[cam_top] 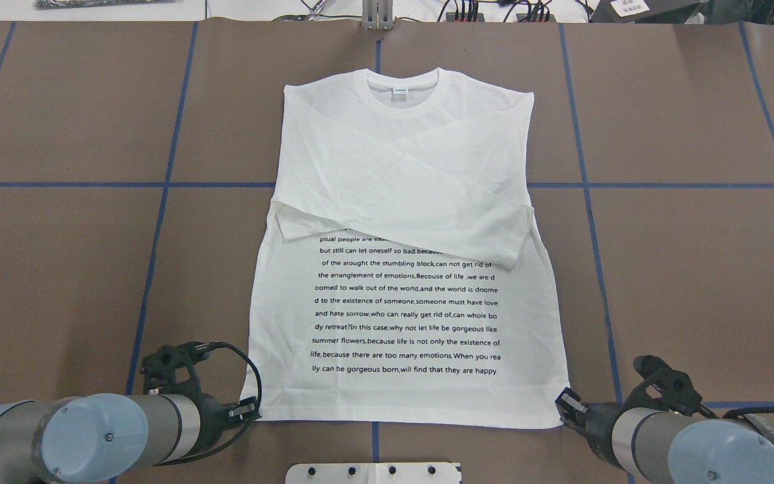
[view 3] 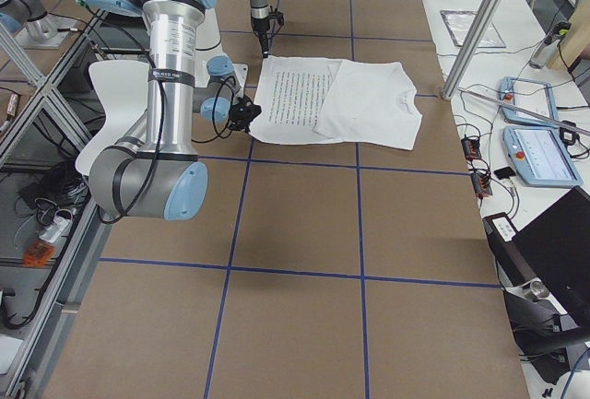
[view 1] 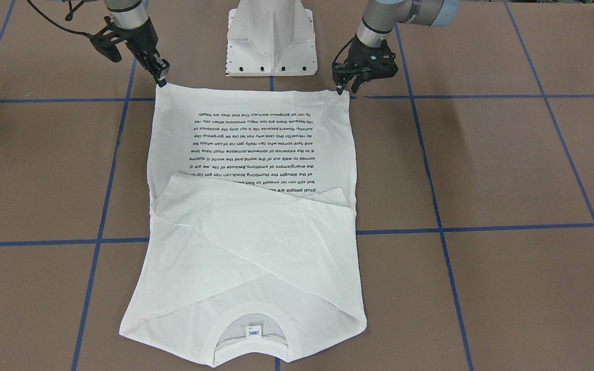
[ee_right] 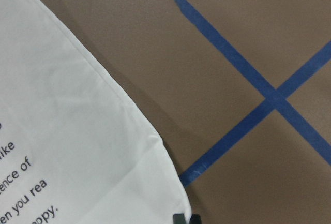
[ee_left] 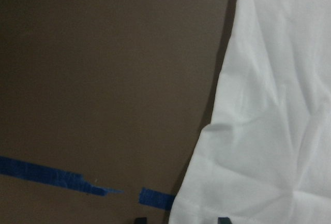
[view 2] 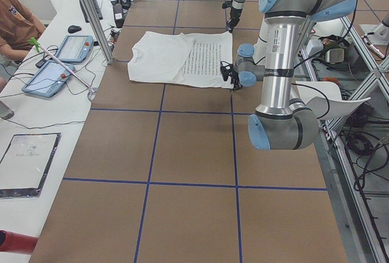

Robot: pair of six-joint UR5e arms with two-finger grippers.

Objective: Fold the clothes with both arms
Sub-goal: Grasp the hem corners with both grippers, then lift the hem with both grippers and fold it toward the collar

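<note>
T-shirt [cam_top: 400, 168] lies collar away from robot; left jaws parted astride hem corner, right jaws closed on the other.

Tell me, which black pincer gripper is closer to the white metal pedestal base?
Left. The left gripper sits at the white T-shirt's hem corner close beside the base; the right gripper is at the other corner, farther out.

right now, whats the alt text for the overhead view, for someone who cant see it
A white long-sleeved T-shirt lies flat on a brown table, collar away from the robot, sleeves folded across the chest above black printed text. The left gripper and right gripper sit at the two near hem corners.
</note>
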